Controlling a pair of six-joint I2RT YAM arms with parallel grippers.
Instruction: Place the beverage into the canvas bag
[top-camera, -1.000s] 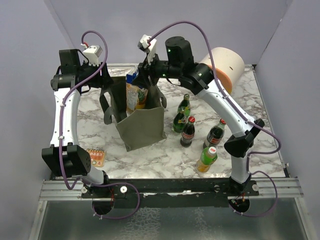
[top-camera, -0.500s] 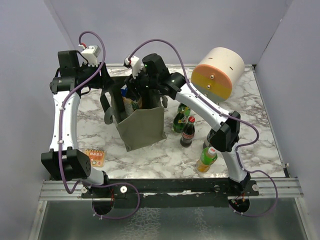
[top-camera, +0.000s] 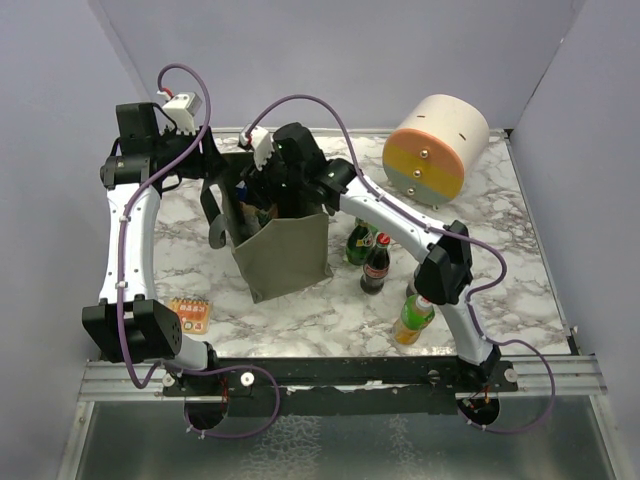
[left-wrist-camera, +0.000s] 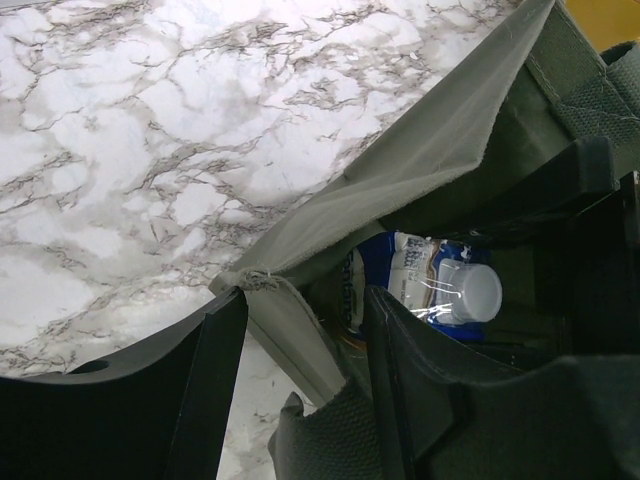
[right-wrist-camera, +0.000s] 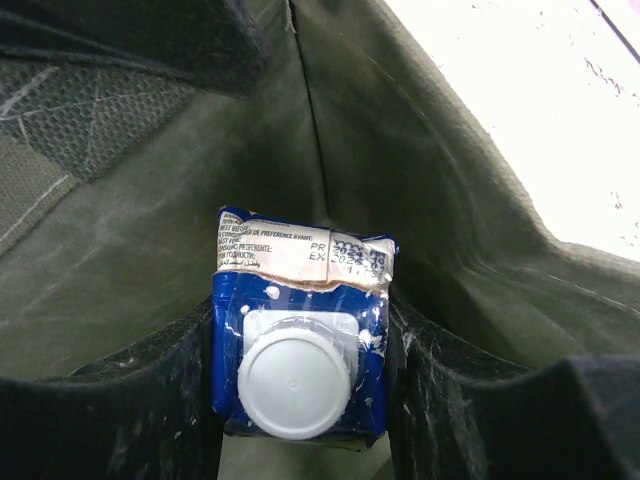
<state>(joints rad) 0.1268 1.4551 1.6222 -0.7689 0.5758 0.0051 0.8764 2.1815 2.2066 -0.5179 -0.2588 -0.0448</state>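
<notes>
right hand (right-wrist-camera: 297, 340) clamped on the blue carton (right-wrist-camera: 300, 262) (white cap (right-wrist-camera: 295, 385) facing the wrist camera) inside the canvas bag (top-camera: 285, 255); left hand (left-wrist-camera: 300, 350) half open around the bag's rim.

A white, grey-veined marble table (top-camera: 330, 310) carries an upright olive-green canvas bag (top-camera: 285, 255) left of centre. Just right of the bag stand a green glass bottle (top-camera: 360, 242) and a dark red-capped bottle (top-camera: 376, 265), with a yellow-green bottle (top-camera: 413, 318) nearer. A cream-and-orange cylinder (top-camera: 437, 150) sits far right, and a flat orange packet (top-camera: 192, 314) near left.

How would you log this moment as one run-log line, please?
left gripper: half open around canvas bag rim | right gripper: shut on beverage carton inside bag | not released
</notes>
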